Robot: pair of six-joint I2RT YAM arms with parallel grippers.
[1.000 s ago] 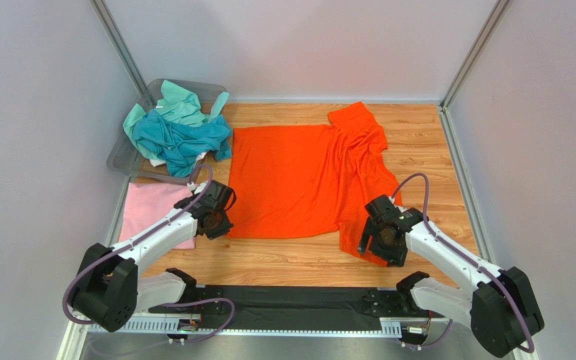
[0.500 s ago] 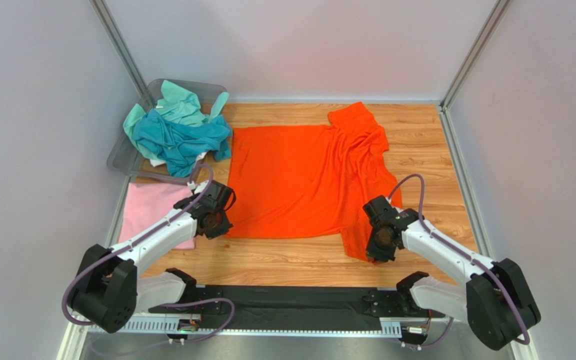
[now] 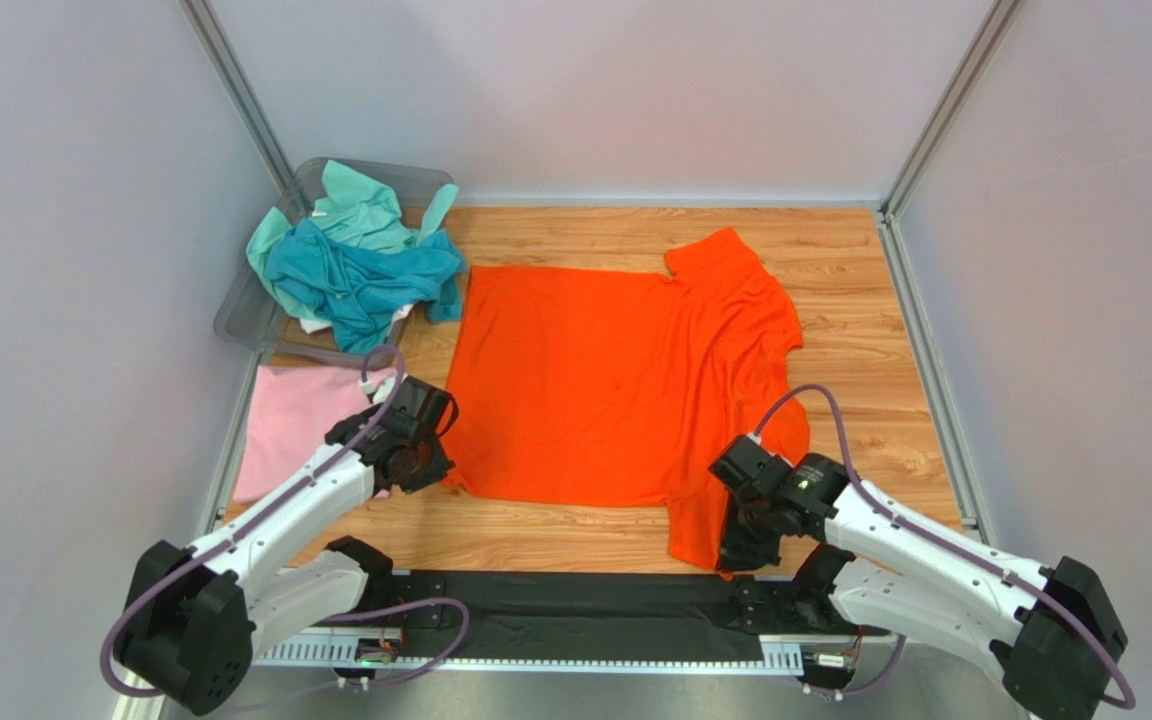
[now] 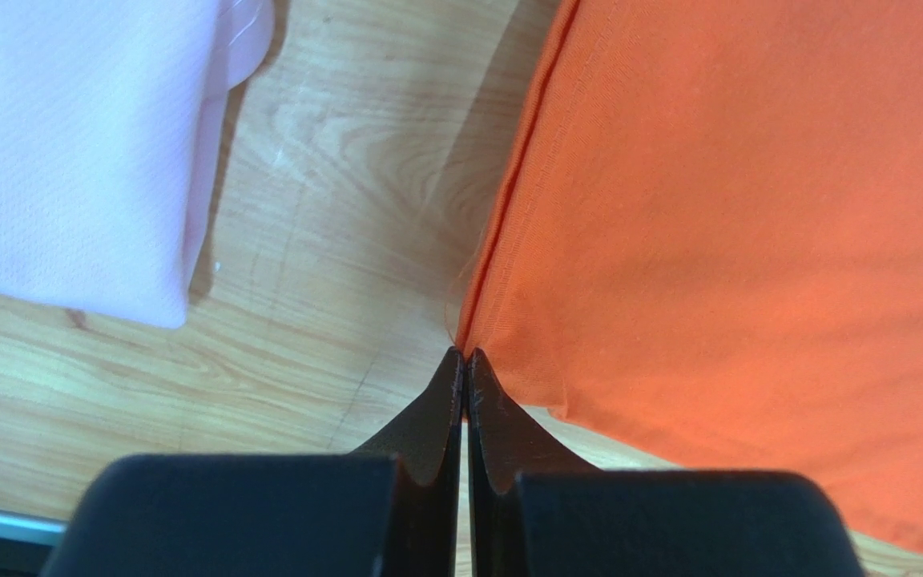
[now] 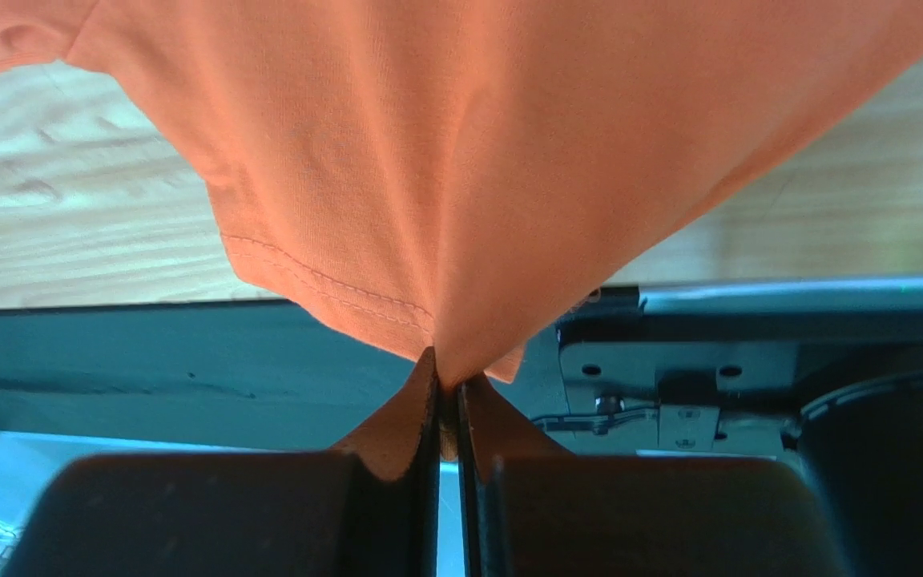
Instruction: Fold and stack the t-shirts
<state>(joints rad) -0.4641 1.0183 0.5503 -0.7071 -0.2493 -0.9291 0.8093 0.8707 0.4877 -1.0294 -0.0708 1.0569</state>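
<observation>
In the middle of the top external view, the orange t-shirt (image 3: 612, 383) lies spread on the wooden worktop (image 3: 853, 300), mostly flat, with creases and a bunched sleeve along its right side. At its lower left corner sits the left end effector (image 3: 425, 468), and at its lower right corner, near the bottom edge of the worktop, the right end effector (image 3: 732, 548). Left of the orange cloth, in the lower left of the frame, the pink t-shirt (image 3: 289, 428) rests folded and flat. In the upper left a grey see-through bin (image 3: 259, 323) holds a crumpled teal t-shirt (image 3: 349, 278) with a mint green t-shirt (image 3: 364, 203) heaped behind it.

In the left wrist view, the left end effector (image 4: 464, 361) has its fingers pressed together, their tips pinching the very corner of the orange t-shirt (image 4: 731, 241), which fills the right half of the frame. The hem runs up from the tips toward the top centre. The pink t-shirt (image 4: 69, 144) takes the upper left, apart from the orange one, with bare worktop (image 4: 346, 180) between them.

In the right wrist view, the right end effector (image 5: 446, 385) is clamped on a stitched hem of the orange t-shirt (image 5: 490, 156), and the cloth fans upward from the tips across the top of the frame. Behind it lie a strip of worktop (image 5: 81, 228) and the black rail (image 5: 129, 361) at its edge.
</observation>
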